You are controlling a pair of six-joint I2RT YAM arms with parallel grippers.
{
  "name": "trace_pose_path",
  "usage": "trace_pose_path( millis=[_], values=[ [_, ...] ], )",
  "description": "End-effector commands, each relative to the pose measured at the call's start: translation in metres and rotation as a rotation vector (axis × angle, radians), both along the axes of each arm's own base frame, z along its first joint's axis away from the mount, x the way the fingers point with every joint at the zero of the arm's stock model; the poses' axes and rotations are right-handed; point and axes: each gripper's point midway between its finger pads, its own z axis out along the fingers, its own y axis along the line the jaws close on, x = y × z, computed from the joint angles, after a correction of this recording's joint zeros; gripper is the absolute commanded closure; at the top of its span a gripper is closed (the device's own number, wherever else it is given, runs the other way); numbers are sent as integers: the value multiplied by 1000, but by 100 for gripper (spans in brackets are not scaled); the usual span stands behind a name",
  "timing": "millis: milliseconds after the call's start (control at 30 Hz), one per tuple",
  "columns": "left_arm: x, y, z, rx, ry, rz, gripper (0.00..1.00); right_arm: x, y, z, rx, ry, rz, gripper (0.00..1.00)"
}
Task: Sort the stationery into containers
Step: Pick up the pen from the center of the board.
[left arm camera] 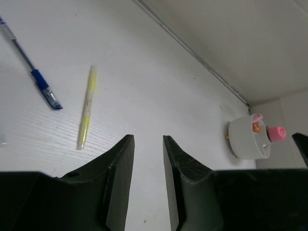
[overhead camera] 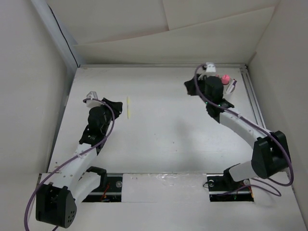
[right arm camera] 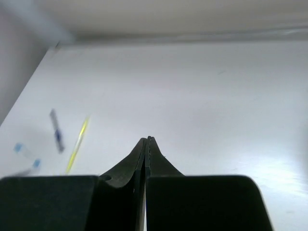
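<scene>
Leftmost, we see a blue pen (left arm camera: 37, 79) lying on the white table (left arm camera: 192, 120). Near it to the right lies a yellow pen (left arm camera: 86, 108), and the two do not touch. Our left gripper (left arm camera: 148, 140) sits near the yellow pen, its fingers a narrow gap apart with nothing between them. Well apart from the pens, by the far right corner, stands the round white cup (left arm camera: 243, 142). A pink-capped tube (left arm camera: 275, 133) stands upright inside it, with a small orange piece (left arm camera: 256, 128) close by; which compartments they are in we cannot tell. Our right gripper (right arm camera: 147, 140) is just beside the cup, pointing leftward, its fingers pressed together on nothing.
</scene>
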Motion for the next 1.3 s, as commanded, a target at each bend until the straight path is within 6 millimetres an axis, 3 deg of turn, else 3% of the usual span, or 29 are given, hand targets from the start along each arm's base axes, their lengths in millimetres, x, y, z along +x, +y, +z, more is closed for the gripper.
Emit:
trace_pose_path(
  millis=[0,133,233,267,300,367,400,467,500,567,600,700,733,800,933,1167,1267],
  values=[
    [11,13,12,-15,10,96,74,-40,82,-3,-26,-13,280,100],
    [22,24,-2,-2,96,181,79,-74,126,-37,-80,49,431,99],
    [24,33,-27,8,198,253,84,-92,153,-67,-159,110,538,92],
    [27,34,-26,1,198,270,84,-95,158,-63,-157,101,550,92],
    [25,37,-35,4,230,289,84,-99,164,-79,-177,136,581,88],
    [30,41,-38,4,253,331,84,-110,181,-83,-184,149,664,82],
    [30,43,-44,0,281,351,82,-109,184,-96,-202,181,681,78],
    [35,50,-42,4,298,407,78,-114,188,-108,-215,224,721,75],
    [38,60,-51,12,333,443,78,-112,191,-106,-223,222,734,73],
    [41,66,-61,-11,382,445,76,-117,195,-120,-233,264,775,73],
    [44,86,-74,-29,424,483,76,-114,192,-120,-232,265,766,73],
    [49,104,-83,-107,465,473,79,-111,189,-124,-233,275,758,73],
    [46,119,-90,-121,481,516,80,-111,189,-124,-233,275,757,72],
    [42,127,-92,-96,489,560,80,-109,184,-124,-224,282,744,70],
    [43,140,-79,-76,454,631,71,-110,181,-120,-224,272,735,69],
    [46,160,-99,-28,564,706,67,-112,183,-120,-214,278,743,68],
    [44,167,-122,-25,639,709,67,-112,182,-115,-211,269,743,68]
  ],
)
